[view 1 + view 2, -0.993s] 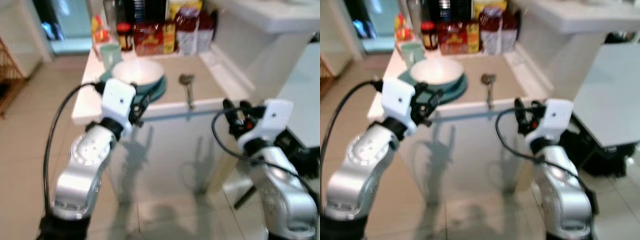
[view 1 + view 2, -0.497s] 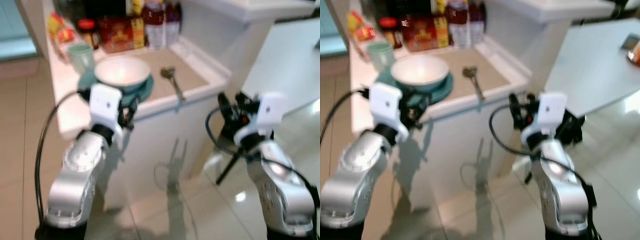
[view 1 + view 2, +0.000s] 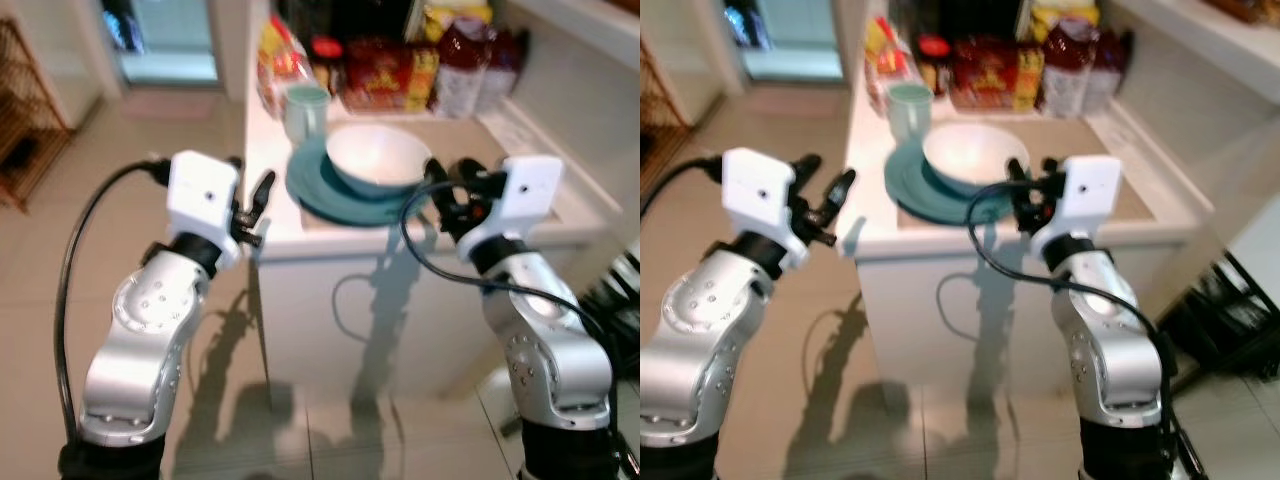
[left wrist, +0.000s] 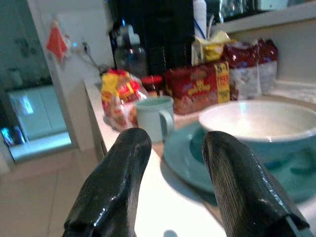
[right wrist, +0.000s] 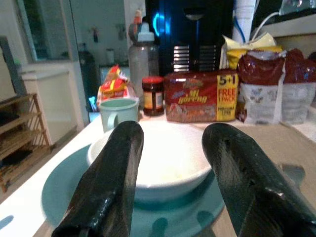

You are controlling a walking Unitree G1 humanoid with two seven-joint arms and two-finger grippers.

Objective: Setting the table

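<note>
A white bowl point(image 3: 378, 158) sits on a teal plate point(image 3: 318, 187) near the front edge of the white counter point(image 3: 275, 228). A mint mug point(image 3: 305, 112) stands just behind the plate. My left gripper point(image 3: 256, 204) is open and hovers off the counter's left corner, short of the plate. In the left wrist view the mug point(image 4: 155, 117) and plate point(image 4: 185, 158) lie beyond its fingers point(image 4: 116, 187). My right gripper point(image 3: 446, 193) is open at the counter's edge, close to the bowl's right side. The right wrist view has the bowl point(image 5: 170, 160) straight ahead between the fingers point(image 5: 237, 177).
Food packets point(image 3: 385, 72), a dark jar point(image 3: 325, 55), a bag of snacks point(image 3: 278, 65) and a black machine point(image 5: 195, 34) line the back of the counter. A raised white ledge point(image 3: 575, 40) runs along the right. A wooden rack point(image 3: 25, 110) stands on the tiled floor at left.
The camera has swung, so the counter end with plate and bowl is now straight ahead and closer. The left gripper sits farther from the plate, the right one beside the bowl. Both stay open.
</note>
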